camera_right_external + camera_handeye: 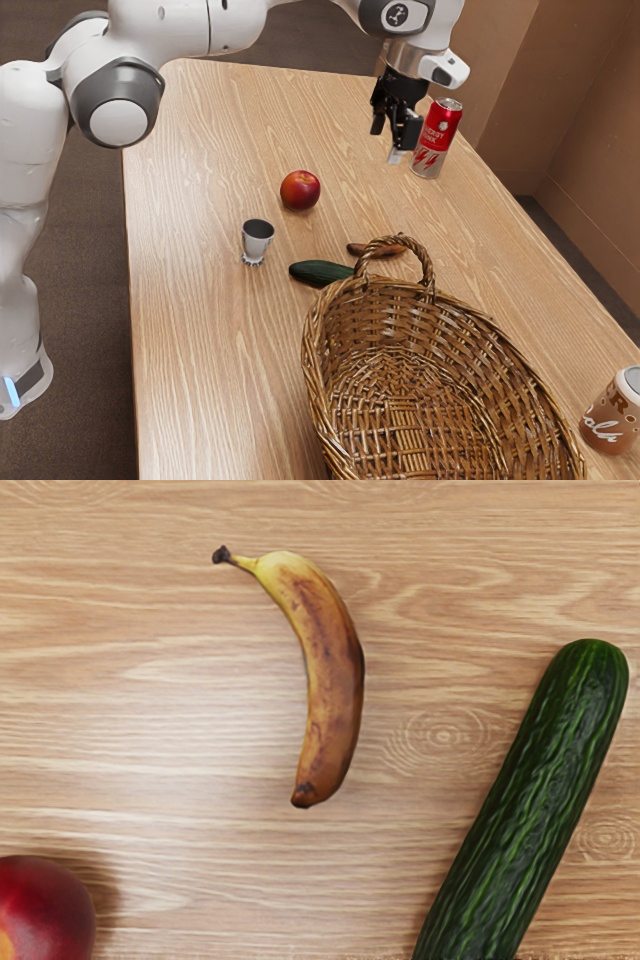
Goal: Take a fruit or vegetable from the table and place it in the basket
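Tool hangs open over the tabletop, with nothing in its grip. If it shuts away from the middle of the banana, the banana might spin or slip out, because it is thin and bent. A low move could bump the handle of the basket, since that stands close by. A swing toward 3 o'clock might knock the red can. Looking at the exterior view from the tool, the banana lies near 6 o'clock, the cucumber near 7 and the red fruit near 8, all on the tabletop.
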Robot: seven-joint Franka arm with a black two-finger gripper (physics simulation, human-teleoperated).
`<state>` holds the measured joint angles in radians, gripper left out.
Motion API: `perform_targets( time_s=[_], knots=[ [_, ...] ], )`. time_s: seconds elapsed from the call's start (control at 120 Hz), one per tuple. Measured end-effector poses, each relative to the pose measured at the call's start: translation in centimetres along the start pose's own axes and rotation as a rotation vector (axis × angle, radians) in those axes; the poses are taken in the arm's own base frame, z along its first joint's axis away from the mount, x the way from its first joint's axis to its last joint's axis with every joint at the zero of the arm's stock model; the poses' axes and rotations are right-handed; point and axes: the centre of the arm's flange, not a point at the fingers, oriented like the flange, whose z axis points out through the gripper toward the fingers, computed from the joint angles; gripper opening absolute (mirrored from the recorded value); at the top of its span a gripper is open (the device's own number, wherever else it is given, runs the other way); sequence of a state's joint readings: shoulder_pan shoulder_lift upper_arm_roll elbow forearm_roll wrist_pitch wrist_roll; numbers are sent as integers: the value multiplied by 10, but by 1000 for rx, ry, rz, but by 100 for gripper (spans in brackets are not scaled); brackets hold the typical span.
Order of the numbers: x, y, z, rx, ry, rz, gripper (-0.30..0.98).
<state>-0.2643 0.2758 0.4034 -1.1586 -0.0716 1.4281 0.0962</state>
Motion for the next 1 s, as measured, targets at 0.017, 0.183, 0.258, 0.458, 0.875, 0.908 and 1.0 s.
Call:
perform_targets(
  time_s=[0.017,0.183,0.258,0.458,0.875,0.908,1.0],
  knots=[
    [0,0,0,0,-1,1,69],
    [0,0,2,-6,-6,12,69],
    [0,0,2,-7,-7,17,69],
    [0,0,2,-9,-8,27,69],
    [5,6,1,-4,20,62,69],
    [6,8,1,-12,24,71,69],
    [7,17,6,-35,23,104,69]
  ],
)
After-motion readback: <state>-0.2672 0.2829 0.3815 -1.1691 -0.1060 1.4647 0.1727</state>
